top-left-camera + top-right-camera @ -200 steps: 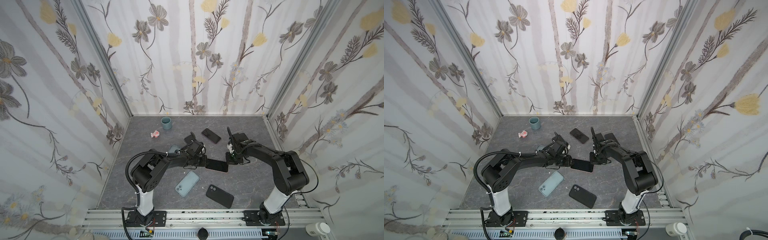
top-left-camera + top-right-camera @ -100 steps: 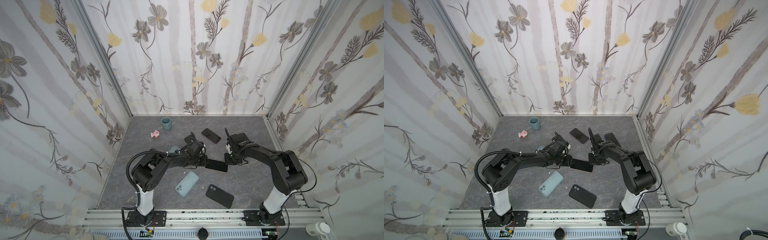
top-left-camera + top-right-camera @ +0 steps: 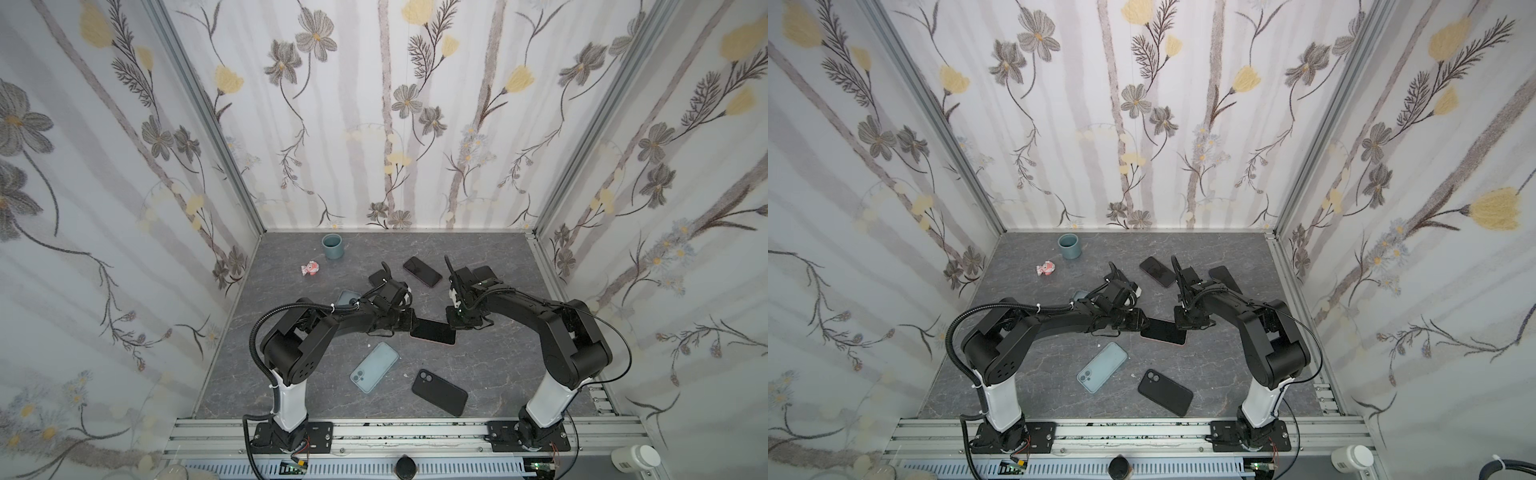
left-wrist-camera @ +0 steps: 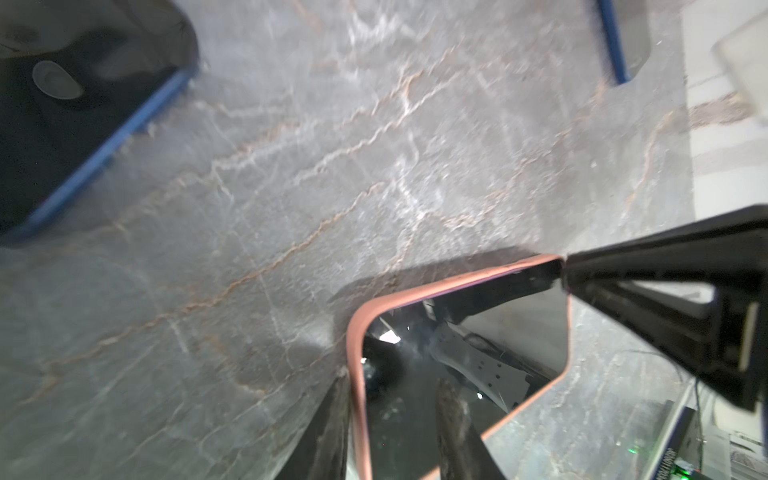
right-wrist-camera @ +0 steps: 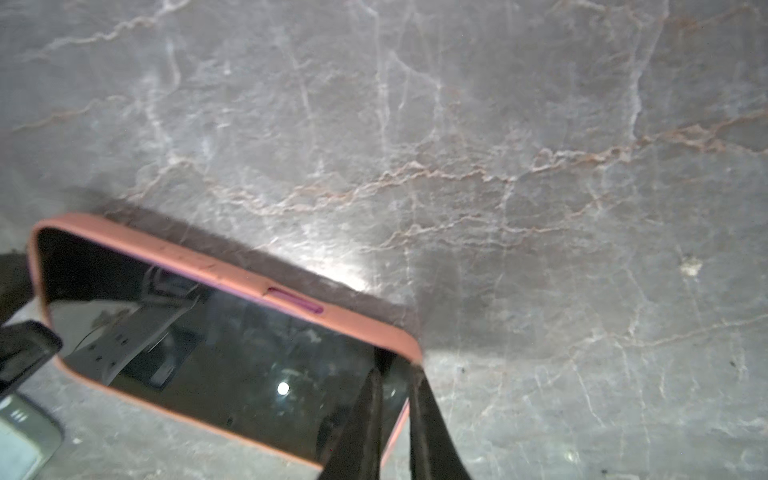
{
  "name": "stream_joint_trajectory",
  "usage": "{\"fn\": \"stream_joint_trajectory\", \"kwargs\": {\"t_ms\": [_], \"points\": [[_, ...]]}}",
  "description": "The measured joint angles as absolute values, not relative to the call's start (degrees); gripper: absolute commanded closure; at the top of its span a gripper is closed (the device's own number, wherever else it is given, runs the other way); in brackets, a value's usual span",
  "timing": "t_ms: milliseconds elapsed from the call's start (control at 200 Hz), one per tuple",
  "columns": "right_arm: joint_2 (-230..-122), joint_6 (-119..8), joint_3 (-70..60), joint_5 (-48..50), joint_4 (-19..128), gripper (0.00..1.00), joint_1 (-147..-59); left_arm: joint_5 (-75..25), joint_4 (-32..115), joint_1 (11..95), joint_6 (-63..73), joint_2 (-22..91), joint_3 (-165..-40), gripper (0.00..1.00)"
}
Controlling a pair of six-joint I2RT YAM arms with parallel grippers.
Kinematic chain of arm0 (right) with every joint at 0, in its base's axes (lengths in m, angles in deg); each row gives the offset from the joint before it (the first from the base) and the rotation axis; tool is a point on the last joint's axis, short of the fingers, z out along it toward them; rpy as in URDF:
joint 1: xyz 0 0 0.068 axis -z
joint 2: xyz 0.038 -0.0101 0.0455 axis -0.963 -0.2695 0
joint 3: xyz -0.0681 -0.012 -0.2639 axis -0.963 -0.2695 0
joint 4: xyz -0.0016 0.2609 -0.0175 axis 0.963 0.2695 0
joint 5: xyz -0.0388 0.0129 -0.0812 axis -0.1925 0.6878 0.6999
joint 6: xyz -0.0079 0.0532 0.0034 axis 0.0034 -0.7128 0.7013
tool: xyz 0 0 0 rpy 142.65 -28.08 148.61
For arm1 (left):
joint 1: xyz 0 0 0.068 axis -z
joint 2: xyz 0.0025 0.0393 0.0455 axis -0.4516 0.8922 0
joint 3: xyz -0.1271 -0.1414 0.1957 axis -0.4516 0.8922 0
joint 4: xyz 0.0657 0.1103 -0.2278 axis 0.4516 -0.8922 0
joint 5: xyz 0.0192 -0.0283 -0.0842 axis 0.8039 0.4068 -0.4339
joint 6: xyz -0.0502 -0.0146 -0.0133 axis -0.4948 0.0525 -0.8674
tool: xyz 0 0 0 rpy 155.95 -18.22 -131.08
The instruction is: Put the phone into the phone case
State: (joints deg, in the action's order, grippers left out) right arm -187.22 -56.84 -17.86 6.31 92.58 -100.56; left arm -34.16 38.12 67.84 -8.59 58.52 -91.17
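On the grey marbled surface, centre stage: the left pincer, part open, straddles the rim at one end of the phone, lying screen-up inside its pink phone case; at the opposite corner the right pincer straddles the rim, fingers narrowly parted, grip impossible to tell.

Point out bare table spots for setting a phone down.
Bare: the back strip from the cup to the right wall, and the left edge in front of the pink toy. Crowded: the middle, around the cased phone, blue case and black case.
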Motion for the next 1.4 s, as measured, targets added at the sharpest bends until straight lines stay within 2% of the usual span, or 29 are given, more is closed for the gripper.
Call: {"fn": "stream_joint_trajectory", "kwargs": {"t_ms": [60,115,280,430,574,669,739,899,1014,1134,1399], "points": [[-184.73,-56.05,-15.65,6.31,92.80,0.65,-101.30,-33.40,37.24,67.42,-8.15,56.38,-92.59,0.63],[-182.63,-54.79,-13.81,6.31,92.47,0.61,-101.91,-32.96,36.57,67.18,-7.56,54.08,-94.10,0.62],[-176.42,-49.54,-11.19,7.20,91.83,0.51,-103.36,-30.71,31.76,66.77,-5.02,47.55,-99.78,0.60],[-169.08,-43.92,-11.87,7.84,87.35,0.45,-105.06,-28.13,28.98,66.83,-0.15,40.23,-102.51,0.53],[-162.56,-36.53,-17.66,6.74,80.38,0.42,-106.31,-23.34,32.74,66.81,6.30,31.77,-95.71,0.42],[-159.53,-31.29,-21.42,5.39,77.52,0.31,-107.71,-21.51,35.19,66.81,10.95,27.59,-90.03,0.37],[-157.62,-28.27,-23.58,4.56,75.81,0.28,-108.60,-21.24,37.79,66.81,14.49,24.86,-86.51,0.33],[-155.90,-23.03,-26.34,3.75,73.50,0.24,-109.06,-20.46,42.43,66.81,22.71,18.22,-81.09,0.24],[-156.55,-19.18,-27.82,3.77,74.50,0.23,-110.04,-20.19,44.02,66.81,27.37,15.79,-79.69,0.21],[-158.98,-16.19,-28.17,3.94,76.95,0.17,-111.47,-20.48,43.85,66.81,31.65,14.61,-79.10,0.20],[-161.82,-11.64,-28.37,5.69,80.73,0.16,-113.76,-23.76,42.67,66.81,39.32,13.08,-76.83,0.18]]}}
